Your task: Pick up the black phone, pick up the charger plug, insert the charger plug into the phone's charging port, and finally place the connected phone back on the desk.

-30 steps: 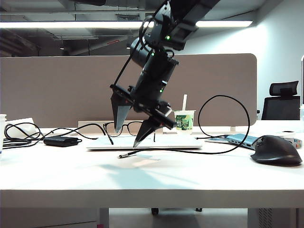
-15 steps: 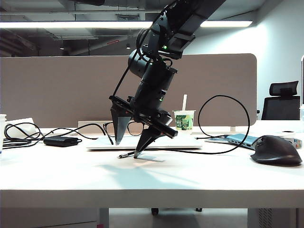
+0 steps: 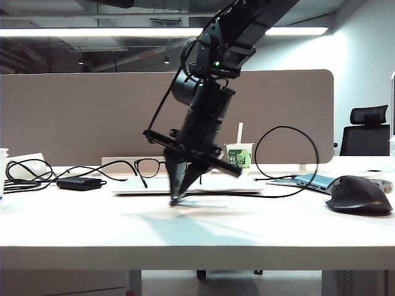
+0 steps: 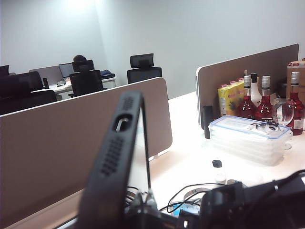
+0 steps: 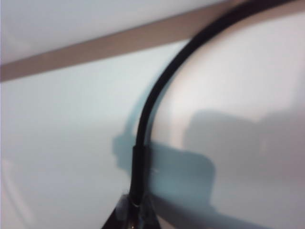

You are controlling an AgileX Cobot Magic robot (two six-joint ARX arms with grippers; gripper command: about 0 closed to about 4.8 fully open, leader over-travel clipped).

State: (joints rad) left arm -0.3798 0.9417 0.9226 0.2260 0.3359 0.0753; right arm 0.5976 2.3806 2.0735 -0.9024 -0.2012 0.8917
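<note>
The charger plug (image 5: 139,164) sat right down at the table (image 3: 185,228) surface, pinched between the tips of the right hand (image 3: 177,196), which had its fingers closed tight on it. In the right wrist view the black collar went straight into the fingertips, and its thin black cable (image 5: 162,90) curved away over the white tabletop. From the exterior view, that cable (image 3: 290,161) rose in a big loop to the right of the arm.

The black phone (image 4: 112,157) was gripped by the closed left hand, held up on edge above the table, with its short end and the charging port (image 4: 120,125) slot facing the left wrist camera. That hand itself was mostly hidden under the phone in the wrist picture, and I couldn't spot it in the exterior view at all.

Other stuff on the table: a pair of glasses (image 3: 150,165) just behind the right hand, a drink cup with a straw (image 3: 239,154), a small black box with cables (image 3: 77,183) off to the left, and a dark mouse (image 3: 359,195) far right. A grey-brown partition (image 3: 74,117) ran along the back.
</note>
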